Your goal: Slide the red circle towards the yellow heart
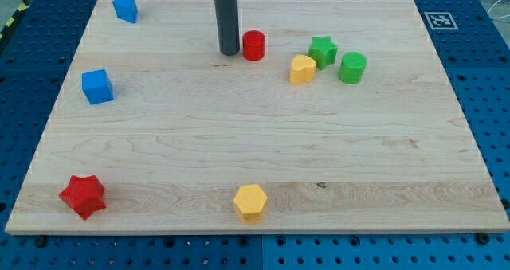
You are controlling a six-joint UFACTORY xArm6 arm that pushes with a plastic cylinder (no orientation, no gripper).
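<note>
One red circle (pixel 253 45) stands on the wooden board (pixel 255 158) near the view's top edge, a little left of centre. My tip (pixel 229 52) rests on the board just beside it at its nine o'clock, so close that I cannot tell whether the two touch. The tool is a bare rod with nothing that opens or closes, and it clamps on nothing.

The yellow heart (pixel 303 68) lies at about four o'clock from the red circle, near it but clearly apart. A green star (pixel 323 51) sits at the heart's one o'clock, touching or almost touching it. A green cylinder-like block (pixel 352 67) stands at three o'clock from the heart, just beside the star.

Far out at nine o'clock from the circle, a blue block (pixel 126 8) sits in the board's upper left corner; a blue cube (pixel 97 87) lies at its seven o'clock. A yellow hexagon (pixel 250 202) sits at six o'clock near the bottom edge, and a red star (pixel 83 196) occupies the lower left corner.
</note>
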